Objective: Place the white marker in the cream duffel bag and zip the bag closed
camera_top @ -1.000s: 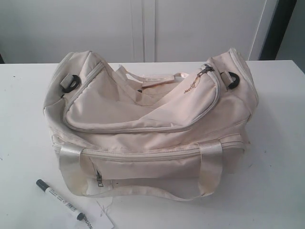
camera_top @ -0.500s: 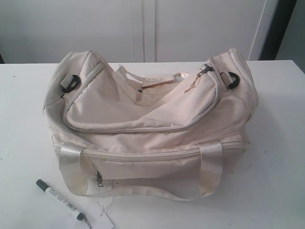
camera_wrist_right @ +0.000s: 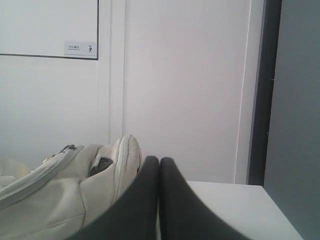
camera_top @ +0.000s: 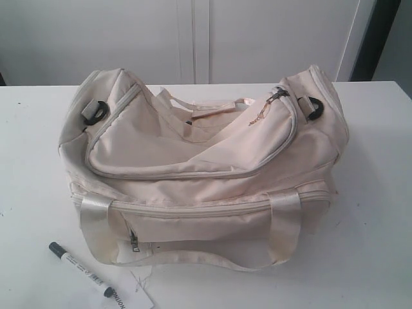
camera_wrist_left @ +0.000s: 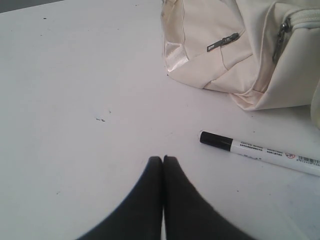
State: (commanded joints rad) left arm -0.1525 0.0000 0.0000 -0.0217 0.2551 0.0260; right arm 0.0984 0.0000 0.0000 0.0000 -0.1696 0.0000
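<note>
The cream duffel bag (camera_top: 199, 167) stands in the middle of the white table (camera_top: 373, 193), its curved top zipper run shut with the gold chain pull (camera_top: 261, 116) at the right end. The white marker (camera_top: 81, 269) lies on the table by the bag's front left corner, dark cap pointing away from the front edge. In the left wrist view the marker (camera_wrist_left: 260, 151) lies just beyond my left gripper (camera_wrist_left: 163, 159), which is shut and empty. My right gripper (camera_wrist_right: 159, 160) is shut and empty beside the bag's end (camera_wrist_right: 60, 195). Neither gripper shows in the exterior view.
A flat white paper tag (camera_top: 132, 298) with black letters lies at the front edge beside the marker's tail. A white wall with panel seams (camera_top: 193, 38) runs behind the table, with a dark strip (camera_top: 380, 38) at the right.
</note>
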